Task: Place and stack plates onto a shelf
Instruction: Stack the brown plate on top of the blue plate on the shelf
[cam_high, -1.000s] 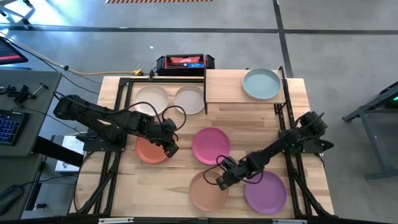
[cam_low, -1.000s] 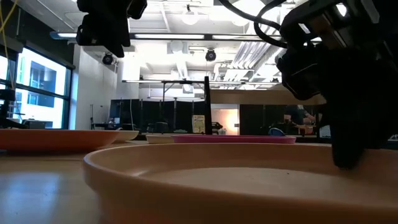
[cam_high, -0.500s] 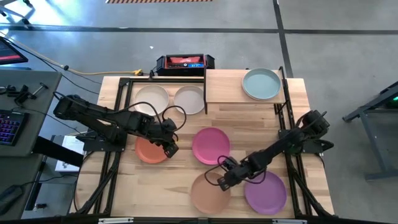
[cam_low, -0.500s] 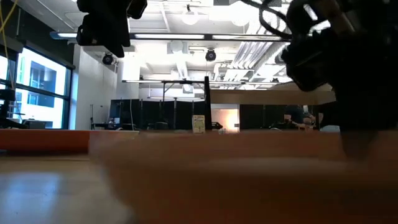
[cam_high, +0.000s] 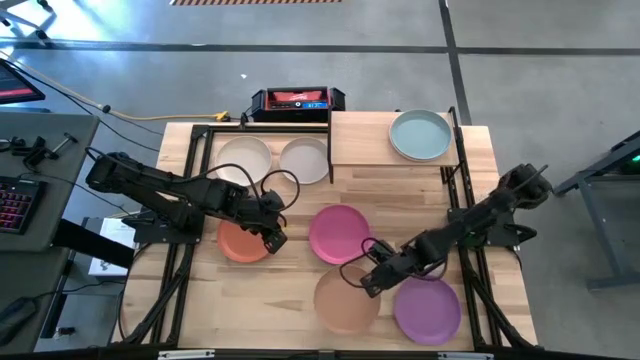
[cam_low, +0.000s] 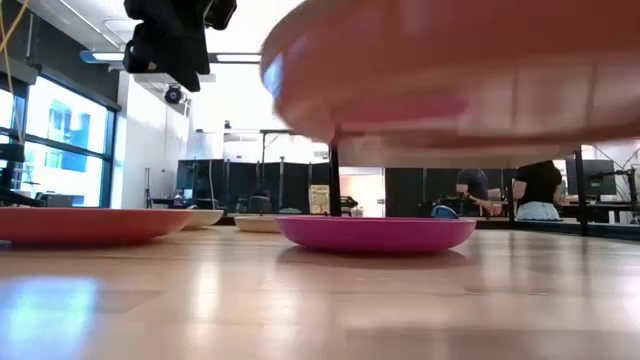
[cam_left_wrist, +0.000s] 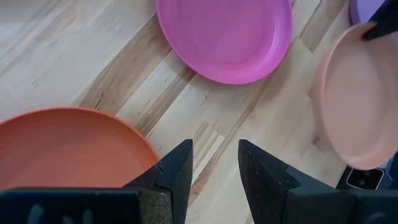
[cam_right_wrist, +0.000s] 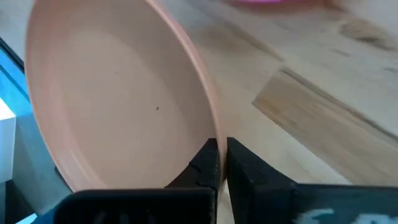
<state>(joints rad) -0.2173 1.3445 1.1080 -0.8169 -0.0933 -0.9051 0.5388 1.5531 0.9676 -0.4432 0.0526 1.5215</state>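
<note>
Right fingers (cam_right_wrist: 216, 163): clamped on the rim of the tan plate (cam_high: 347, 299), one finger either side of the thin edge.
Tan plate: now off the bench (cam_high: 300, 310); a second ago it lay flat at the near edge, and in the low view its underside now fills the top of the picture, tilted.
Right gripper (cam_high: 372, 281): between the magenta plate (cam_high: 339, 234) and the purple plate (cam_high: 427, 308), shifted slightly right and far since a second ago, carrying the plate with it.
Meaning: the grasp has held and the lift is under way; the carry to the shelf (cam_high: 390, 150) likely comes next.
Shelf: far right, with only the teal plate (cam_high: 420, 135) on it; its left half is bare.
Left fingers (cam_left_wrist: 177, 171): slightly apart, holding nothing.
Left gripper (cam_high: 272, 238): hovering unmoved at the right rim of the orange-red plate (cam_high: 243, 243).
Other plates: two pale ones lie far left, beside the shelf.
</note>
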